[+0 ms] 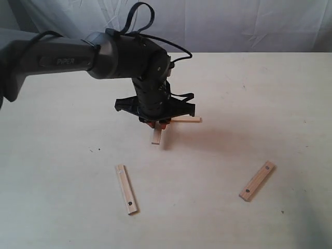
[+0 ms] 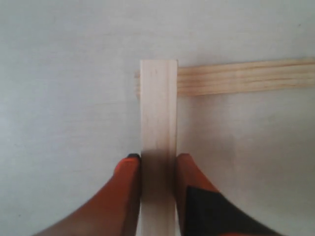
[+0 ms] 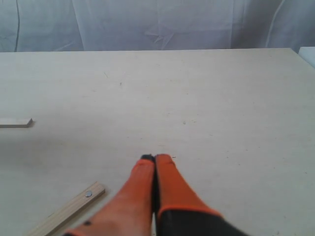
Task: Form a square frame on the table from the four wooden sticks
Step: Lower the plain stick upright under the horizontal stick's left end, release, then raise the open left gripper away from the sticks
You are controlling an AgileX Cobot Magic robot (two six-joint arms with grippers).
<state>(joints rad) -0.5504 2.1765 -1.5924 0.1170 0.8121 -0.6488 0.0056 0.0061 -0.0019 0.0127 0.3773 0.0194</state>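
My left gripper [image 1: 156, 123] [image 2: 158, 160] is shut on a pale wooden stick [image 2: 158, 123] [image 1: 156, 136], its orange fingers [image 2: 129, 182] pressing both long edges. The held stick's far end overlaps the end of a second stick [image 2: 246, 77] [image 1: 187, 120] lying flat on the table [image 1: 249, 104], making an L-shaped corner. Two more sticks with dark screw holes lie apart: one near the front left [image 1: 126, 189], one at the front right [image 1: 257, 180] [image 3: 69, 210]. My right gripper [image 3: 154, 160] is shut with nothing between its fingers, hovering beside that right stick; it does not show in the exterior view.
A white cloth backdrop [image 1: 233, 23] hangs behind the table's far edge. The left arm's dark body [image 1: 104, 54] reaches in from the left over the tabletop. A stick end [image 3: 15, 122] shows far off in the right wrist view.
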